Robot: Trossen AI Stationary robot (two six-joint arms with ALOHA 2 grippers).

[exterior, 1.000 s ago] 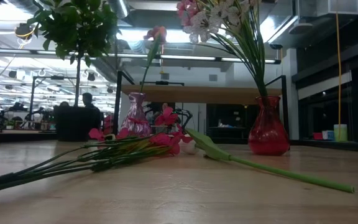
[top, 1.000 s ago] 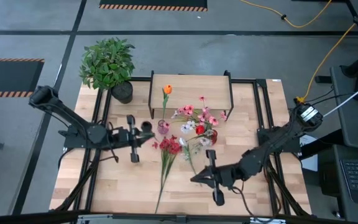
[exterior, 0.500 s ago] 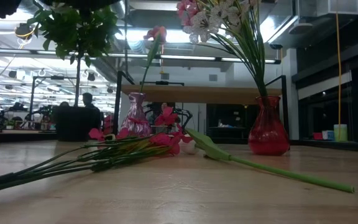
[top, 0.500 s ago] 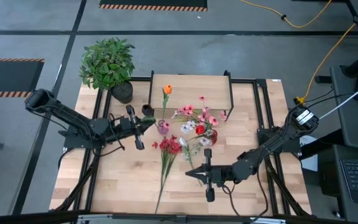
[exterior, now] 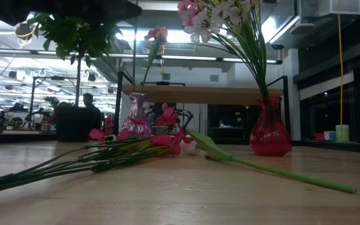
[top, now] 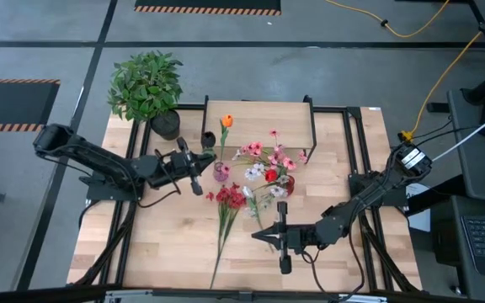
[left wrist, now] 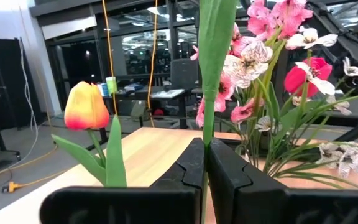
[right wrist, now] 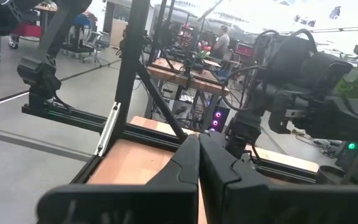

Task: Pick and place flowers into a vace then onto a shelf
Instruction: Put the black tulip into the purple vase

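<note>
My left gripper is shut on a green flower stem, just left of the pink vase that holds an orange tulip. The red vase holds a bunch of pink and white flowers. Loose red flowers lie flat on the table. The shelf stands at the far edge. My right gripper hovers shut and empty near the loose stems. My left gripper pinches the green stem between its two fingers. The fingers lie level, coming from the table's left side, across the stem. The stem stands upright above the fingers; its bloom is out of the wrist view and its lower end is hidden by the gripper.
A bushy potted plant stands at the far left corner. A single long green stem lies on the table right of the loose flowers. Black rails run along the table's sides. Bare wood lies near the front edge.
My left gripper has swung toward the table's far edge and right, closer to the pink vase, staying shut. My right gripper's wrist has turned a little, then kept still.
</note>
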